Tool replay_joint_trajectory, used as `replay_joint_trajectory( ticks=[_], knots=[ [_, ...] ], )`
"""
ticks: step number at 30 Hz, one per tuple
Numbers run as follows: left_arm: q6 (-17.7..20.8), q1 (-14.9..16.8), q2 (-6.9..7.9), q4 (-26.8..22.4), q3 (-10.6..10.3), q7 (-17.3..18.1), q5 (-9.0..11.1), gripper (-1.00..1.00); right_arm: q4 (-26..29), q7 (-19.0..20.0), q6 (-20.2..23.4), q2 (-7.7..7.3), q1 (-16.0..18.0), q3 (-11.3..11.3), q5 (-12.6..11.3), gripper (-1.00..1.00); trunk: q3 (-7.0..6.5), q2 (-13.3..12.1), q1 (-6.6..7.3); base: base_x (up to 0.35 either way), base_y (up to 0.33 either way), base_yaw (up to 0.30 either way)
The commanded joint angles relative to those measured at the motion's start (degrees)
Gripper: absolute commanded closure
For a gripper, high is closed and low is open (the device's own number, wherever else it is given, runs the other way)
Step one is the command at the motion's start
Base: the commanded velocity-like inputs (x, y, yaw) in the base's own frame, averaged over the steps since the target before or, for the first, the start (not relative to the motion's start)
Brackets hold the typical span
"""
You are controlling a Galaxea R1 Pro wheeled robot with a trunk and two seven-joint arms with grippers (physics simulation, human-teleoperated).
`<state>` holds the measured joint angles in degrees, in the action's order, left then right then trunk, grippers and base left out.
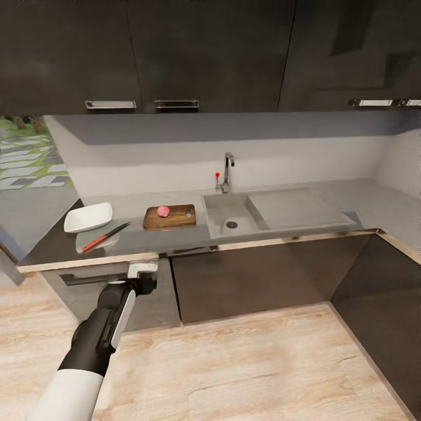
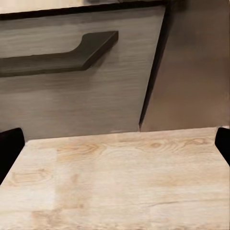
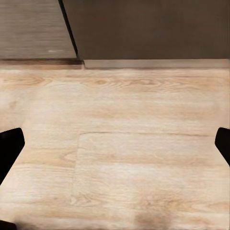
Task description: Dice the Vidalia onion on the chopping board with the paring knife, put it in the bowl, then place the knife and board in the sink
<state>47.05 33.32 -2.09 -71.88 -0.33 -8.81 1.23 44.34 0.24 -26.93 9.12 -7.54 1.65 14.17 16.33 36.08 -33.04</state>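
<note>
The pinkish onion point(image 1: 163, 211) rests on the brown chopping board point(image 1: 178, 220), just left of the steel sink point(image 1: 231, 217), whose basin holds nothing but its drain. Further left on the grey countertop point(image 1: 175, 238) are the white bowl point(image 1: 88, 217) and the paring knife point(image 1: 104, 237), which lies in front of the bowl with its orange handle toward me. My left gripper point(image 1: 144, 275) hangs below the counter's front edge, facing a drawer front. It is open, with its fingers point(image 2: 9, 148) spread wide and nothing between them. My right gripper point(image 3: 115, 143) is open too and looks down at the floor.
Dark upper cabinets point(image 1: 204, 52) hang over the counter, and the faucet point(image 1: 225, 172) with its red knob stands behind the sink. A drawer handle point(image 2: 57, 55) juts out near my left gripper. The counter turns a corner at the right point(image 1: 397, 245). Light wood floor point(image 1: 245, 362) lies below.
</note>
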Motion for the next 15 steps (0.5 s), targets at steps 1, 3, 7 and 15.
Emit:
replay_joint_trajectory(
  ticks=[1,3,7,15],
  knots=[
    [0.22,-0.25,-0.01,-0.04,-0.03,-0.25,0.15,-1.00,0.07,0.02,-0.05,0.02,-0.02,-0.06,0.25,-1.00,0.07,0.07,0.01,-0.218,0.000,0.000],
    [0.19,-0.77,-0.01,-0.03,-0.04,-0.21,0.16,-1.00,0.07,0.02,-0.05,0.02,-0.02,-0.06,0.25,-1.00,0.07,0.07,0.01,-0.201,0.000,0.000],
    [0.04,-2.95,-0.01,-0.15,-0.02,0.36,0.28,-1.00,0.08,0.02,-0.05,0.02,-0.02,-0.12,0.21,-1.00,0.07,0.07,0.01,-0.099,0.000,0.000],
    [-0.10,-7.14,0.06,-1.97,-0.02,8.02,0.35,-1.00,0.05,0.02,-0.05,0.02,-0.02,-0.15,0.19,-1.00,0.07,0.07,0.01,-0.010,0.000,0.000]
  ],
)
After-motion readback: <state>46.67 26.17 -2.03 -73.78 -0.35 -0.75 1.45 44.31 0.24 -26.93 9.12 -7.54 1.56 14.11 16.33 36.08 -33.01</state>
